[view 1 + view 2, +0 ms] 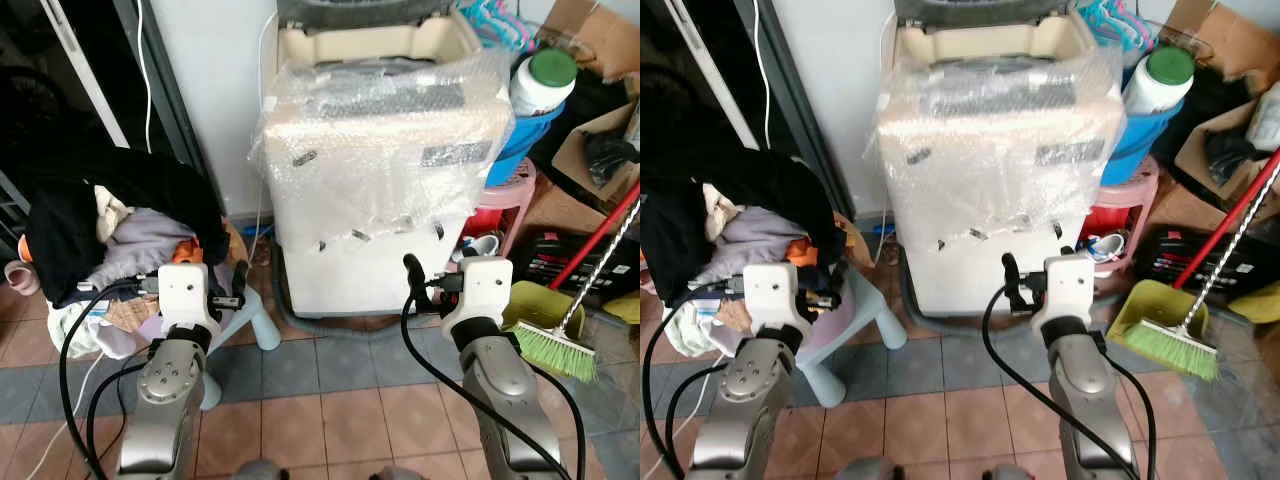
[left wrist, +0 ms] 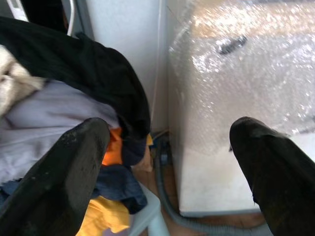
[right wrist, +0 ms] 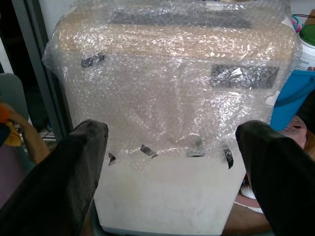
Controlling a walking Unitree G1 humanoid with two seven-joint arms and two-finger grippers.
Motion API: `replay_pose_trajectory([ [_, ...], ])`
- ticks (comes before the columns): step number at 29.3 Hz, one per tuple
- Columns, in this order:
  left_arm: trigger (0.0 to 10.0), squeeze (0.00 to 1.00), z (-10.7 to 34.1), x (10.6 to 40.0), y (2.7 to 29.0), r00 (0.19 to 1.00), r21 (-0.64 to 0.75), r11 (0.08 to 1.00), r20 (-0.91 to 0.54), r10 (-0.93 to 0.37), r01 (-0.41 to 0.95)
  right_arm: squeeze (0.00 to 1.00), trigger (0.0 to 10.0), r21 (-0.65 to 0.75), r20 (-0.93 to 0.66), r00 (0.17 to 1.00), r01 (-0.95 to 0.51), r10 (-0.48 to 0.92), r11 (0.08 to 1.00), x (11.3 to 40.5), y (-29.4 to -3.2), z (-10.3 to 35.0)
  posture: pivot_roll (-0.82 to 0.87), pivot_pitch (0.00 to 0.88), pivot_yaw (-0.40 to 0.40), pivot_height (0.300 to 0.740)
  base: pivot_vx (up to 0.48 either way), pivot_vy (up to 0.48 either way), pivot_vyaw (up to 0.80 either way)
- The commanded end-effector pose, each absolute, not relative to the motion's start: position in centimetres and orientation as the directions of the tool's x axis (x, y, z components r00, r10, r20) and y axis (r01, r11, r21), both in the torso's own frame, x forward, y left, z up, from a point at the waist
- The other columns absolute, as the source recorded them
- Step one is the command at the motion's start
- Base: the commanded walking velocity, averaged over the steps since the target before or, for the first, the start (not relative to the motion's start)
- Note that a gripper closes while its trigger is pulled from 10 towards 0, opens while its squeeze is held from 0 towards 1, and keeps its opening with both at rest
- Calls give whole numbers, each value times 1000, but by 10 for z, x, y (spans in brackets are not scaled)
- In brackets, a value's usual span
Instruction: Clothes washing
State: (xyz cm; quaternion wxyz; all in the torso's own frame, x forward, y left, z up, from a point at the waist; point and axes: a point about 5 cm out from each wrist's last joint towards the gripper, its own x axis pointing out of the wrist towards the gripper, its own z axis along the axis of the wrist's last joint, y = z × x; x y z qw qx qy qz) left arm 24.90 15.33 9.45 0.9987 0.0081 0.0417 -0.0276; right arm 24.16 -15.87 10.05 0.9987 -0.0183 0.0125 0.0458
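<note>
Tiled floor ran up to the washing machine [image 1: 385, 180] — laundry pile [image 1: 110, 235] lay just left of the left gripper [image 2: 167, 162], nearer than the right gripper [image 3: 172, 167]; both gaped wide, empty.

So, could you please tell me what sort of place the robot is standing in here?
Probably a home laundry or utility corner: a cream top-loading washing machine wrapped in bubble wrap, a heap of dark and pale clothes on a small pale blue stool, and a green-bristled broom with a yellow-green dustpan on the tiled floor.

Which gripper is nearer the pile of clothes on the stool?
Left. The left gripper, fingers open, is right beside the clothes pile, near its edge. The right gripper, also open, faces the bubble-wrapped washing machine, well off to the pile's side.
</note>
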Motion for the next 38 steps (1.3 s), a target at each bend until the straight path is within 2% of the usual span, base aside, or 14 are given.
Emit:
replay_pose_trajectory([
  [1, 10000, 0, 94, 247, 163, 996, 31, 999, -86, -25, 28, 0, 10000, -33, 19, 991, -135, 136, 990, 243, -150, 110, -42, 0, 29, 740, 0, 0, 725],
  [18, 10000, 0, 92, 245, 164, 996, 34, 999, -88, -20, 23, 0, 10000, -39, 16, 986, -164, 165, 986, 244, -150, 110, -43, 0, 30, 740, 287, 0, 707],
  [30, 10000, 0, 91, 246, 162, 996, 32, 999, -82, -22, 25, 0, 10000, -57, 12, 980, -196, 197, 979, 246, -149, 109, -40, 0, 22, 740, 389, 0, 0],
  [38, 10000, 0, 92, 247, 161, 997, 31, 999, -77, -16, 18, 0, 10000, -76, 41, 968, -245, 248, 967, 247, -143, 113, -37, 0, 15, 740, 403, 0, 758],
])
